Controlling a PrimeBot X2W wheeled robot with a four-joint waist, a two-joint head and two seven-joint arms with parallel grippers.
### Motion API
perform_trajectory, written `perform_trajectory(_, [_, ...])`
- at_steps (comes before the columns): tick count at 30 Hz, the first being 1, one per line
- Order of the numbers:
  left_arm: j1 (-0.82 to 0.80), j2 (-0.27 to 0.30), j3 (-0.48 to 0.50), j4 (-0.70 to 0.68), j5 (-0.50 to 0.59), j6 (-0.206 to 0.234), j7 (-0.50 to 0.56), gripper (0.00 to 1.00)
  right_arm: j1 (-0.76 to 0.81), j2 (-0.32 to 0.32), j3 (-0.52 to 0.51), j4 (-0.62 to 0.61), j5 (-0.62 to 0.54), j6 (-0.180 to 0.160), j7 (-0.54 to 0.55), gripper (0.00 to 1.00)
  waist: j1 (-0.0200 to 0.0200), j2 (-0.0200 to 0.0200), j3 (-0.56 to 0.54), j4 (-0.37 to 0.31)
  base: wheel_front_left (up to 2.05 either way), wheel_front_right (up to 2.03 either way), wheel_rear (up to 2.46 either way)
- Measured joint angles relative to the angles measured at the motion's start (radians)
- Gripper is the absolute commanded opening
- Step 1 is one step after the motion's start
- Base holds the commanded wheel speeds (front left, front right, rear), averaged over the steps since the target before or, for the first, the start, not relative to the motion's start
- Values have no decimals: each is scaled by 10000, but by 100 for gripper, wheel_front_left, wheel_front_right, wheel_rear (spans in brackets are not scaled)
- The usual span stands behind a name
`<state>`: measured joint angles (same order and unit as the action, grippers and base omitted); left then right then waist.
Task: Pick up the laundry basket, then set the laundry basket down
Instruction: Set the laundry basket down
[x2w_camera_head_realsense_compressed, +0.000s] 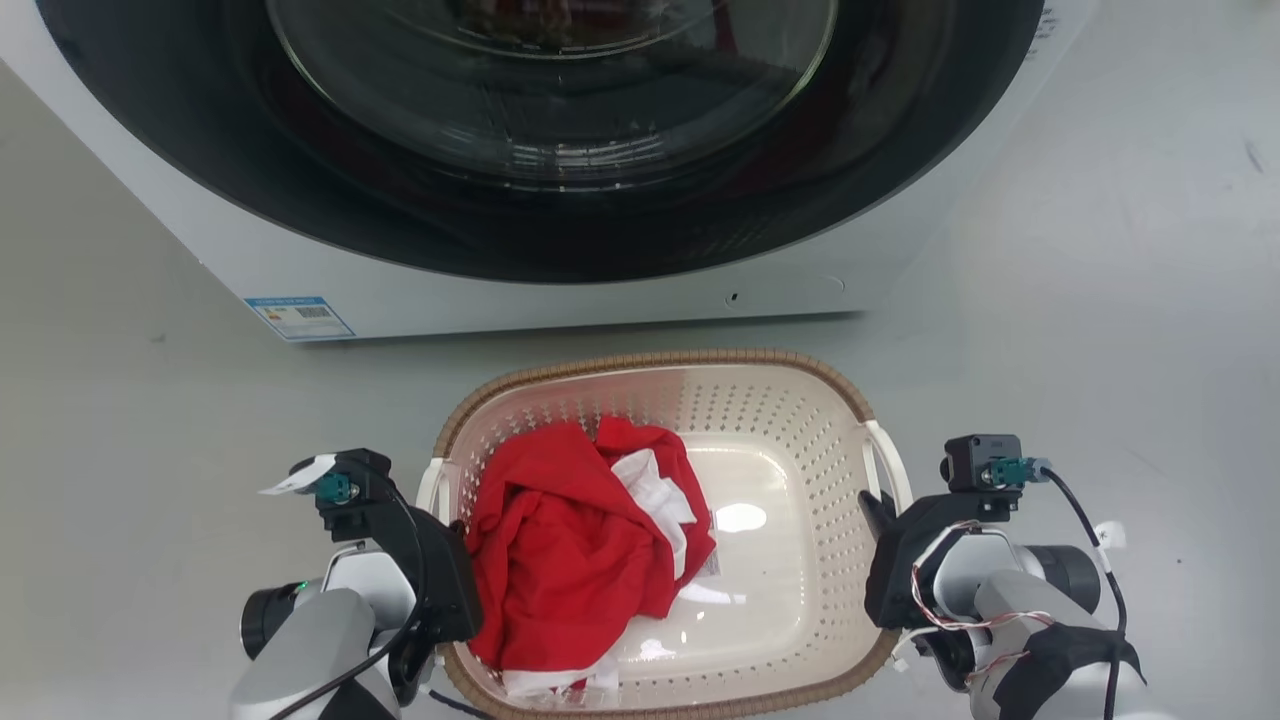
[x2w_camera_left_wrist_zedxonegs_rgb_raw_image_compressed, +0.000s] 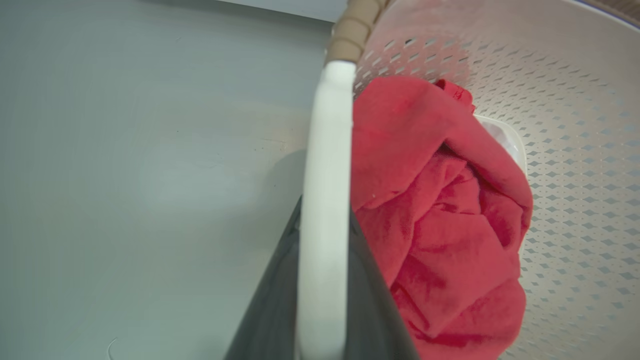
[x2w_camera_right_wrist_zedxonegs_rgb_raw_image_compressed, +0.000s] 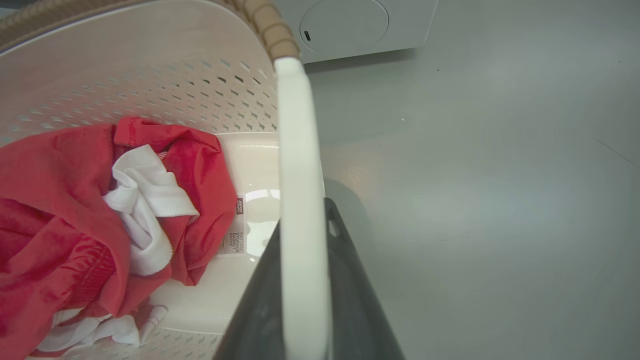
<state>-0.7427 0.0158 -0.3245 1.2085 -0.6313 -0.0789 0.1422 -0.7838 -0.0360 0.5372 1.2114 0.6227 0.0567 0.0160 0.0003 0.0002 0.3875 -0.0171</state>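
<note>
The cream-white laundry basket (x2w_camera_head_realsense_compressed: 660, 362) with its brown woven rim stands in front of me, holding a crumpled red garment (x2w_camera_head_realsense_compressed: 560, 540) and some white cloth (x2w_camera_right_wrist_zedxonegs_rgb_raw_image_compressed: 140, 200). My left gripper (x2w_camera_head_realsense_compressed: 440, 525) is shut on the basket's left white loop handle (x2w_camera_left_wrist_zedxonegs_rgb_raw_image_compressed: 325, 150), which runs between its two dark fingers (x2w_camera_left_wrist_zedxonegs_rgb_raw_image_compressed: 270, 310). On the other side, the right gripper (x2w_camera_head_realsense_compressed: 882, 520) is shut on the right loop handle (x2w_camera_right_wrist_zedxonegs_rgb_raw_image_compressed: 295, 125) in the same way. I cannot tell whether the basket rests on the floor or hangs just above it.
A white washing machine (x2w_camera_head_realsense_compressed: 560, 300) with a large dark round door (x2w_camera_head_realsense_compressed: 550, 120) stands just beyond the basket. Bare grey floor (x2w_camera_head_realsense_compressed: 1100, 330) lies to the left and right of it.
</note>
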Motion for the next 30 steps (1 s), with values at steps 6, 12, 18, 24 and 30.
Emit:
perform_trajectory(6, [-383,38,15,-125,23,96,-420,0,-517,-19,4,-75,-31,-52,-303,0,-1,0,887,-19,0,0,0])
perform_trajectory(12, [-802,63,25,-207,98,182,-857,0,-957,-40,-10,-109,-65,-138,-625,0,-1,0,1766,-21,0,0,0])
perform_trajectory(18, [-1164,157,23,-245,186,184,-1208,0,-1318,-36,23,-128,-132,-184,-901,0,-1,1,2583,-35,0,0,0])
perform_trajectory(24, [-1567,234,19,-251,226,180,-1490,0,-1660,-27,52,-146,-242,-303,-1183,0,-2,0,3289,-65,0,0,0])
perform_trajectory(30, [-1927,313,17,-255,251,171,-1762,0,-1998,-13,54,-165,-253,-316,-1442,0,-2,0,3888,-108,0,0,0])
